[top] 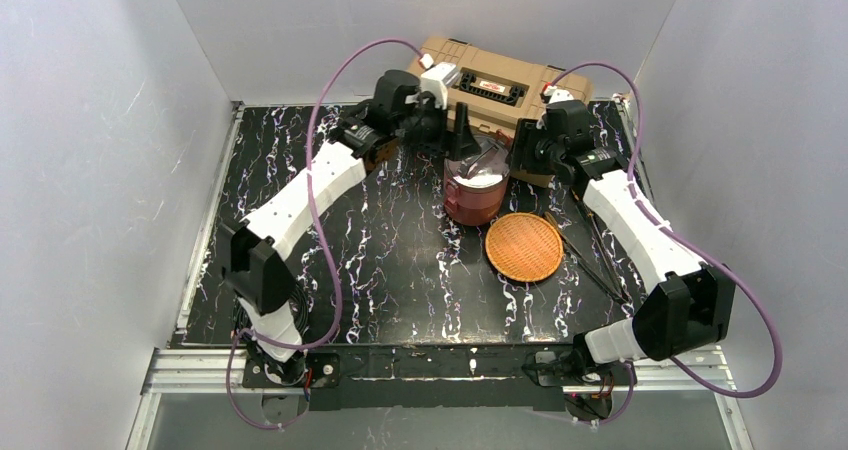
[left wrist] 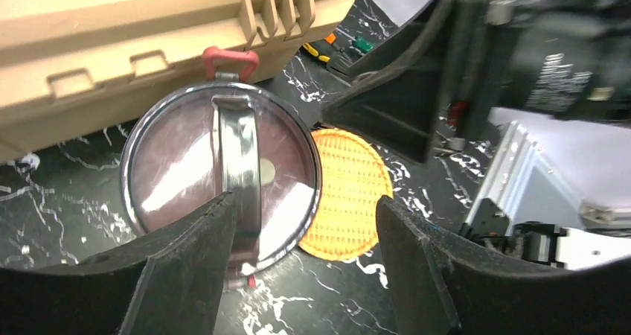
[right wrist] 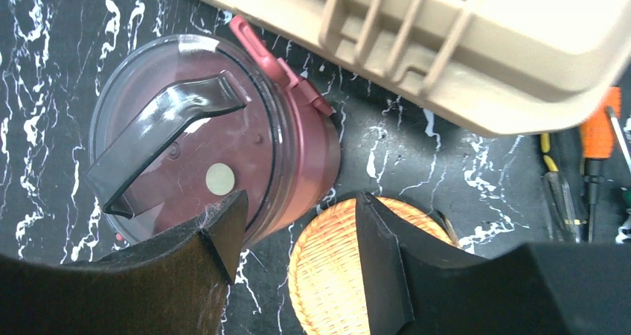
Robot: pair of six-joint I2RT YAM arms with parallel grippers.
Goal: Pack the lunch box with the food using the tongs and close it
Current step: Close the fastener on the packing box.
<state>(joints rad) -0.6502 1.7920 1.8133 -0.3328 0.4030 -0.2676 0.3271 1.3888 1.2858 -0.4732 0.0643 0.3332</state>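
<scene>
Black marbled bench (top: 400,270); tan toolbox (top: 490,85) at far edge, centre. Lunch box (top: 473,195) stands just in front of the toolbox, mid-bench toward the far edge, w/ both arms reaching over it.

L claw (left wrist: 306,201) hangs right above the lid, fingers well apart, nothing betw. them. R claw (right wrist: 299,197) also spread & empty, at the box's right-far side, beyond the orange woven plate (top: 524,247). Plate sits just beside the box, toward the near-right. So the box is straight below L, below-left of R; L looks nearer.

Box is maroon, stacked, lid on. Tongs (top: 592,260) lie right of the plate under the R arm, long axis running toward the near-right corner; R arm closer.

Steel clasp bar (left wrist: 238,149) crosses the lid from the red latch (right wrist: 279,63) on the toolbox side toward the near edge. Pale dot (right wrist: 219,179) beside it. No food visible, prob. inside or hidden.
</scene>
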